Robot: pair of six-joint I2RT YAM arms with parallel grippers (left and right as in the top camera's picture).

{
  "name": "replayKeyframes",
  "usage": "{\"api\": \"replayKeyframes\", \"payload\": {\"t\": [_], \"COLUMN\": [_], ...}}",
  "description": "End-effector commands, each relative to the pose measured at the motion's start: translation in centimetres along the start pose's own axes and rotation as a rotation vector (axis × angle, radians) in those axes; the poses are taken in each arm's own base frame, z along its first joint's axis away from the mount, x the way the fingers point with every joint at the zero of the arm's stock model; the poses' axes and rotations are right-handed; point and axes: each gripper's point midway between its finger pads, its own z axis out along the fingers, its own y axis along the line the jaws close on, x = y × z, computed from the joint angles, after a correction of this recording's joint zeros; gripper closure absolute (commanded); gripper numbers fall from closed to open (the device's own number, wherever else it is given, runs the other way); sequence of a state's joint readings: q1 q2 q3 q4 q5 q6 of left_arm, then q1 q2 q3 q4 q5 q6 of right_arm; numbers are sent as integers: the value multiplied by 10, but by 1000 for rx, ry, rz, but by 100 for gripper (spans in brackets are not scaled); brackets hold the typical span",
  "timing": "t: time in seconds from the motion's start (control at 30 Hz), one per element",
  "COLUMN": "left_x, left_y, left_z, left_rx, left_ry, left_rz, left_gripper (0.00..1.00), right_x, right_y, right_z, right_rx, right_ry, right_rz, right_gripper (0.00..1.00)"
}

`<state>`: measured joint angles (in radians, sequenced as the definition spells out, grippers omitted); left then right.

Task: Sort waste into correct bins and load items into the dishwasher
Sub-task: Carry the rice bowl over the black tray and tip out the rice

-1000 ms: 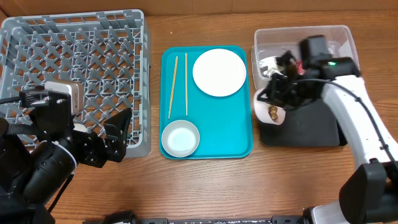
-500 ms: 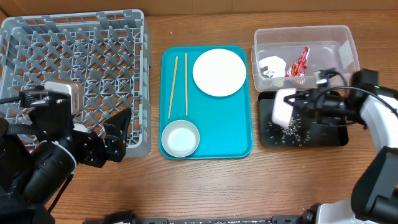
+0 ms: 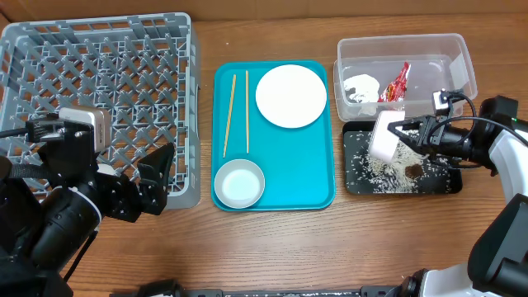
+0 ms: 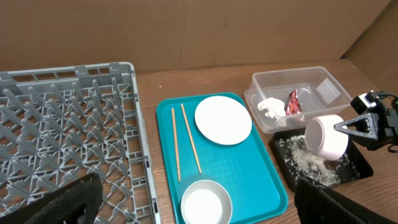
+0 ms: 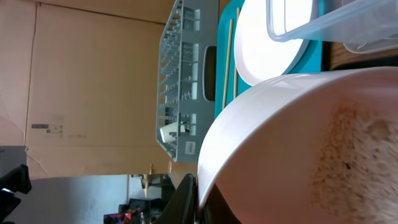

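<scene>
My right gripper is shut on the rim of the white tumbler cup, held on its side above the black tray. Loose rice and a brown lump lie on that tray. In the right wrist view the cup fills the lower right of the frame, with rice residue inside it. The clear tub holds the red wrapper and a white scrap. The large plate and greyish bowl sit on the teal tray. My left gripper is open and empty at the grey rack's front right corner.
Two wooden chopsticks lie on the left side of the teal tray. The rack holds a white cup. In the left wrist view the bowl lies below and between my open fingers. A cardboard wall stands behind the table.
The right arm swung out to the right and tipped the cup. Rice and then the brown lump fell from the cup onto the black tray. The left arm has not moved.
</scene>
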<state>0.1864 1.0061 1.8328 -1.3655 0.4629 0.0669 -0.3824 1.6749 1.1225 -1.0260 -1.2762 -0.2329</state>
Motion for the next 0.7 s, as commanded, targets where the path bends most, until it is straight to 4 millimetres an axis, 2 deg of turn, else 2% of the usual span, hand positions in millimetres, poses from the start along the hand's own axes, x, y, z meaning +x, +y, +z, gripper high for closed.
{"api": "replayKeyframes", "payload": {"t": [0.0,0.07,0.1,0.17,0.2,0.27,0.33,0.37,0.4,0.43,0.47,0.53,0.57,0.63,0.67], "left_x": [-2,-2,-2,-2,-2,-2,-2,-2,-2,-2,-2,-2,-2,-2,-2], "left_y": [-1,-1,-1,-1,-1,-1,-1,-1,-1,0,-1,-1,-1,-1,-1], "left_z": [-2,-2,-2,-2,-2,-2,-2,-2,-2,-2,-2,-2,-2,-2,-2], "left_rx": [-3,-3,-3,-3,-3,-3,-3,-3,-3,-4,-3,-3,-3,-3,-3], "left_ry": [-7,-7,-7,-7,-7,-7,-7,-6,-7,-7,-6,-6,-6,-7,-6], "left_rz": [21,21,22,21,21,21,22,21,21,21,21,21,21,21,21], "left_gripper": [0,0,0,0,0,0,0,0,0,0,0,0,0,0,0], "right_x": [1,2,1,-2,-3,-2,-5,-4,-3,-3,-3,-3,-1,2,2], "right_y": [12,30,28,10,6,6,-12,-13,-6,3,3,-19,-15,6,2], "right_z": [0,-3,-2,1,1,1,2,1,2,1,2,3,3,3,3], "right_rx": [-72,-171,-163,-77,-67,-80,20,27,-14,-67,-64,52,24,-93,-68], "right_ry": [-6,-20,-21,-10,-7,-6,-6,-6,-3,-4,-3,1,7,7,9], "right_rz": [59,19,-4,31,86,89,117,182,201,163,125,167,222,125,95], "right_gripper": [96,96,96,96,96,96,96,96,96,96,96,96,96,96,96]}}
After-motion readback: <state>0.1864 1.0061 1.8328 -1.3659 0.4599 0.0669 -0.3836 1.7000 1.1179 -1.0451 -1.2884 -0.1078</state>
